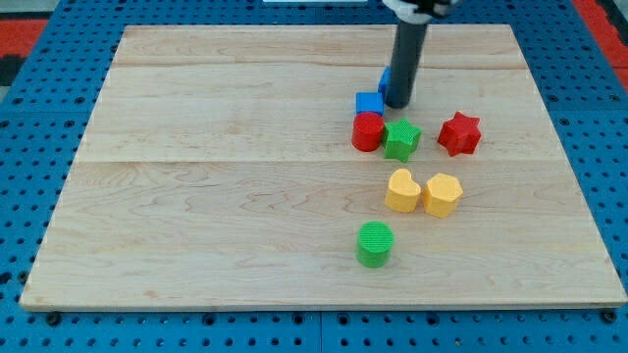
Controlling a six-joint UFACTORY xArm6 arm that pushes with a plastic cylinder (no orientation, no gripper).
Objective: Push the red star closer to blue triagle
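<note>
Here, my tip (396, 104) beside blue triangle (385, 80).

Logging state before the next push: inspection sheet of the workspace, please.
Surface: pale wooden board, flat.
Job's things: red star block at the view's right; blue triangle block mostly hidden behind the rod.
Clutter: blue cube, red cylinder, green star block, yellow heart block, yellow hexagonal block, green cylinder.
Grippers: none; my tip stands beside the blue cube, left of the red star.
Cables: nothing seen.
Surroundings: blue perforated base.
</note>
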